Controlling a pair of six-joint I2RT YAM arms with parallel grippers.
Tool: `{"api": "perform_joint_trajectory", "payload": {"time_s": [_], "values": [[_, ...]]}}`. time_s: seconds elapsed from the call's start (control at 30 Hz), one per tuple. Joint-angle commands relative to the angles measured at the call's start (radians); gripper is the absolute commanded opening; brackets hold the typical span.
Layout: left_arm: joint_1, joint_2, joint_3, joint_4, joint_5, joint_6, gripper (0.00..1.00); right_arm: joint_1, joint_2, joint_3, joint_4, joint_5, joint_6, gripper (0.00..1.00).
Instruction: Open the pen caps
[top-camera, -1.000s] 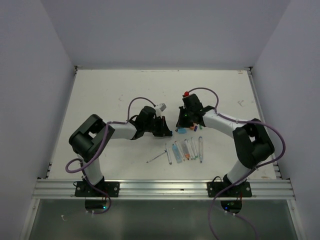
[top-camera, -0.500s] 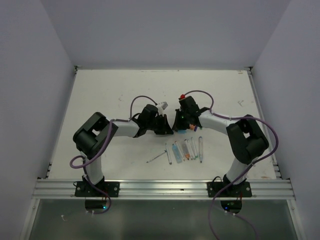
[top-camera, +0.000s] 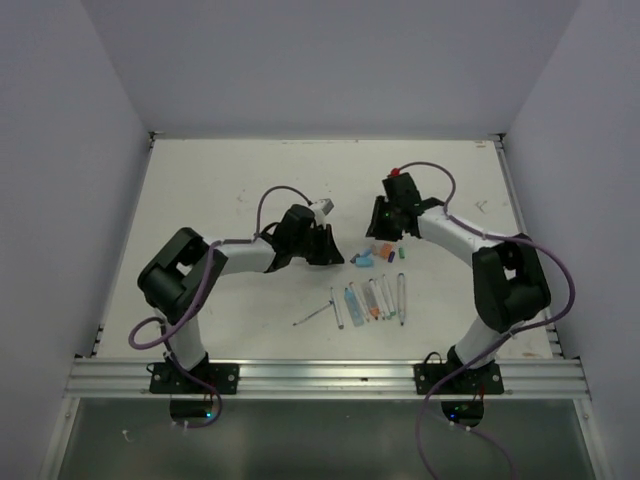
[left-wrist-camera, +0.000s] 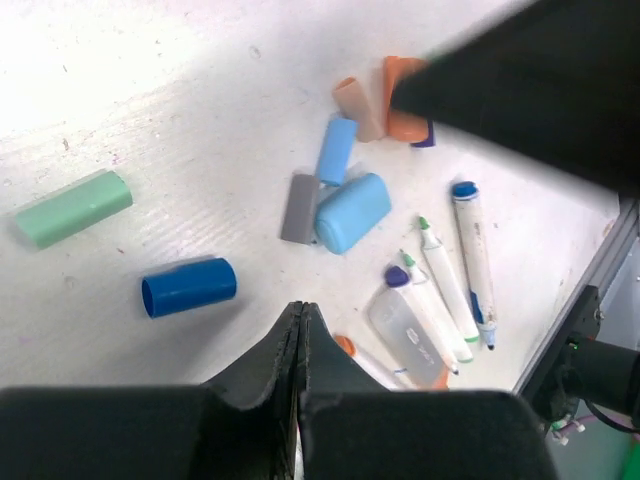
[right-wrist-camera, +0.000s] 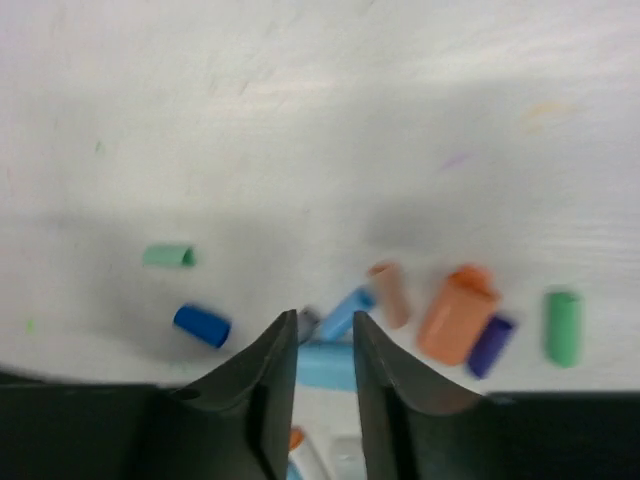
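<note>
Orange, blue and green pen caps (left-wrist-camera: 352, 212) lie loose just beyond the uncapped pens (left-wrist-camera: 473, 255), above which the right gripper (right-wrist-camera: 324, 320), pulled away from the clenched left gripper (left-wrist-camera: 300, 308), now hangs parted and empty, suggesting another cap is off.

Overhead and close wrist views share pen caps (left-wrist-camera: 352, 212).

Smooth plastic pen caps (left-wrist-camera: 188, 287) on scuffed matt table (left-wrist-camera: 150, 100).
</note>
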Motion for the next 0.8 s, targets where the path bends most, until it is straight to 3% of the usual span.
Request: {"api": "perform_joint_trajectory", "payload": {"time_s": [0.0,0.03,0.07,0.13,0.2,0.4,0.77], "values": [[0.001,-0.139,-0.025,0.008,-0.033,0.048,0.04,-0.186,-0.075,0.047,-0.079,0.099,-0.005,0.36],[0.0,-0.159,-0.051,0.023,-0.031,0.051,0.12,-0.211,-0.085,0.052,-0.095,0.134,-0.005,0.46],[0.0,-0.197,-0.065,0.032,-0.031,0.057,0.16,-0.255,-0.086,0.056,-0.108,0.151,-0.001,0.63],[-0.003,-0.228,-0.104,0.056,-0.018,0.06,0.27,-0.293,-0.086,0.073,-0.135,0.201,0.01,0.76],[-0.005,-0.266,-0.13,0.083,-0.001,0.059,0.34,-0.351,-0.079,0.098,-0.174,0.231,0.024,0.77],[-0.013,-0.334,-0.236,0.182,0.071,0.037,0.4,-0.517,-0.023,0.116,-0.201,0.243,0.074,0.75],[-0.031,-0.386,-0.349,0.284,0.147,0.016,0.41,-0.555,0.136,0.185,-0.211,0.292,0.128,0.75]]}}
